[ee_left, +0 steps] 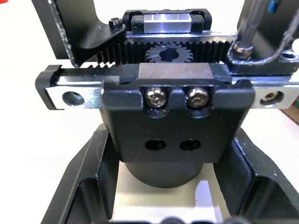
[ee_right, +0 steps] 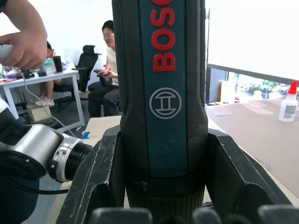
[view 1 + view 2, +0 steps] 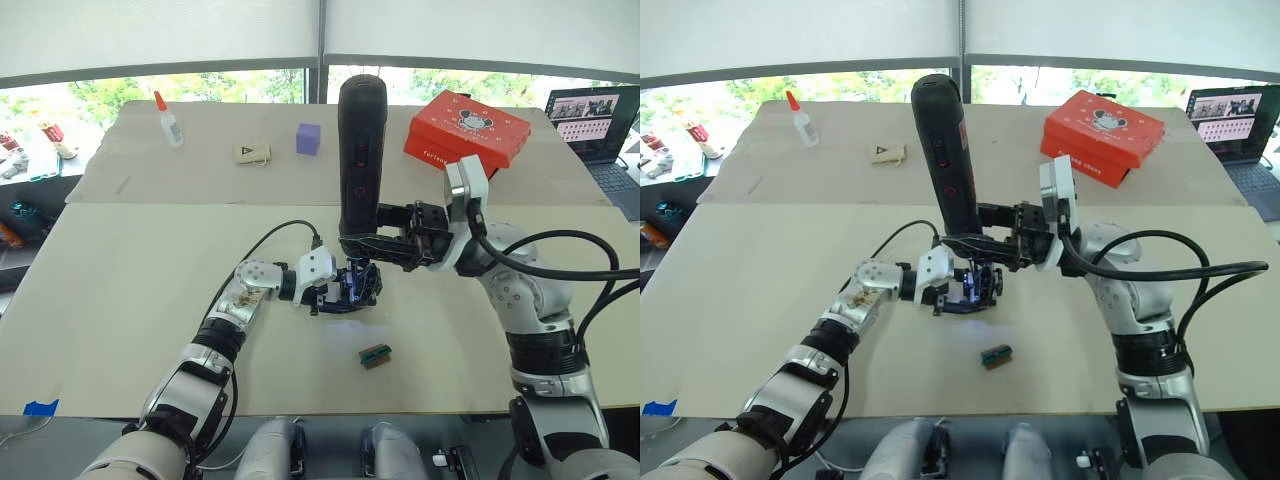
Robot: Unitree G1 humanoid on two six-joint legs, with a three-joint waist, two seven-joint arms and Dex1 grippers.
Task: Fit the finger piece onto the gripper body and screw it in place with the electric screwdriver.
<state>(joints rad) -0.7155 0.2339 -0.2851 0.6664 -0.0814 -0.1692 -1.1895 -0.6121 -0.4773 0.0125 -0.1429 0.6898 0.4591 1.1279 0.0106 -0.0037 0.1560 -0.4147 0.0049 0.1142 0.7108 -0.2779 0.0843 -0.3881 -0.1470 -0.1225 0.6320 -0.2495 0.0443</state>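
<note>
We see our right gripper (image 3: 368, 243) clamped on the upright electric screwdriver (image 3: 360, 150), standing over the gripper body (image 3: 355, 285), which our left gripper (image 3: 340, 288) grips at mid-table.

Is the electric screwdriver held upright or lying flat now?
Upright. The electric screwdriver stands tall in the right gripper, handle up, lower end down at the gripper body held by the left gripper.
</note>
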